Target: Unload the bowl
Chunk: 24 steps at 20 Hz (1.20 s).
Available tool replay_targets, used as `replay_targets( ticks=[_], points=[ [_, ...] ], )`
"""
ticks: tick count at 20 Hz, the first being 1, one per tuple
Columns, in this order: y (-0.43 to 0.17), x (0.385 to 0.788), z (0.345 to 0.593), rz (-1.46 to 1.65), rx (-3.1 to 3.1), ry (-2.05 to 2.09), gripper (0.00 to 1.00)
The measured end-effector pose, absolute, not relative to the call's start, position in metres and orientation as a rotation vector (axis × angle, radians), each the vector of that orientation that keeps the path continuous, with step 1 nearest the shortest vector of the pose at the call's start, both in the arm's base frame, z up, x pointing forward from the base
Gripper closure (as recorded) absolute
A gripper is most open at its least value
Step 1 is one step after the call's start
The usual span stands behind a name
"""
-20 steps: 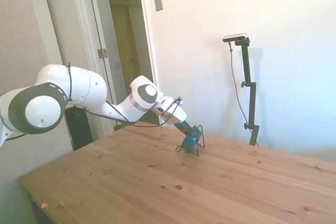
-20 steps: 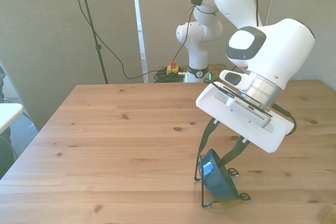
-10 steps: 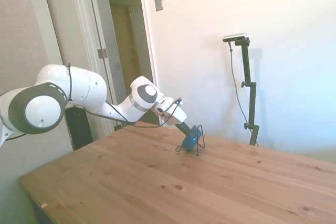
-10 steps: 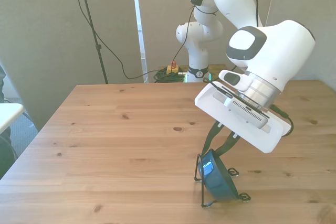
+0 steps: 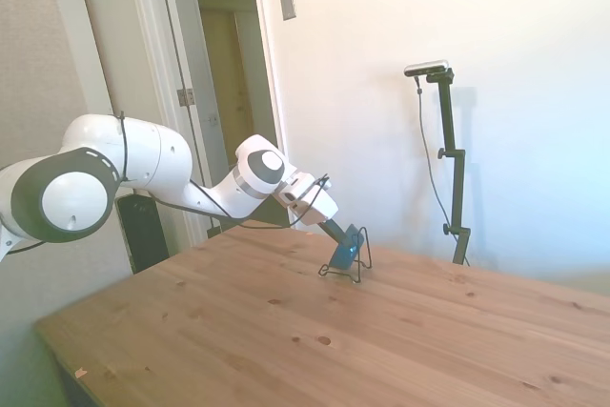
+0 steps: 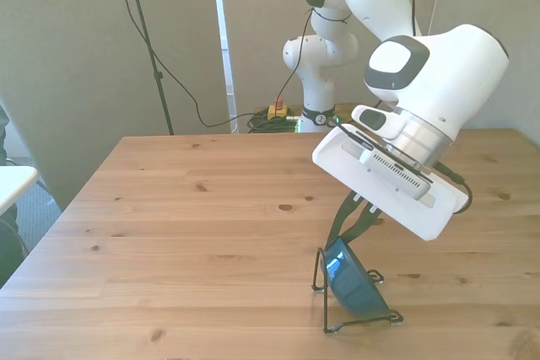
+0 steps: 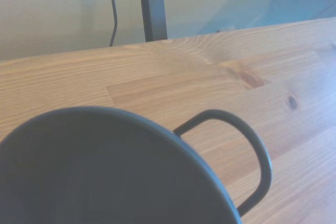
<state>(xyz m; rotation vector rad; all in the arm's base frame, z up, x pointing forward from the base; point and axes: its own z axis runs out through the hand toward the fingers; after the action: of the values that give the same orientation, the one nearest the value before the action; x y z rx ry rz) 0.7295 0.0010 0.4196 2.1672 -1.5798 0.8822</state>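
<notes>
White wall (image 5: 477, 26), open doorway (image 5: 224, 92), wooden table (image 5: 286, 350).

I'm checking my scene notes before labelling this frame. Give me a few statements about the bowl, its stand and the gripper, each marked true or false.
1. The bowl stands on edge, tilted, in the wire stand. True.
2. The bowl lies flat on the table. False: it leans in the stand.
3. The gripper has its fingers closed on the bowl's upper rim. True.
4. The stand sits toward the front view's left. False: it is right of the middle, near the table's near edge.
5. A second bowl is on the table. False: only one shows.
</notes>
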Motion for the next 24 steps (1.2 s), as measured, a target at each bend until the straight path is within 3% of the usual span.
replay_targets(
  ticks=[6, 10, 13, 18, 24],
  points=[
    [0.018, 0.726, 0.441, 0.917, 2.206, -1.583, 1.0],
    [0.071, 0.711, 0.451, 0.966, 2.399, -1.517, 1.0],
    [0.101, 0.674, 0.444, 0.854, 2.592, -1.432, 1.0],
    [0.08, 0.629, 0.427, 0.611, 2.84, -1.329, 1.0],
    [0.041, 0.622, 0.403, 0.368, 3.026, -1.3, 1.0]
  ],
)
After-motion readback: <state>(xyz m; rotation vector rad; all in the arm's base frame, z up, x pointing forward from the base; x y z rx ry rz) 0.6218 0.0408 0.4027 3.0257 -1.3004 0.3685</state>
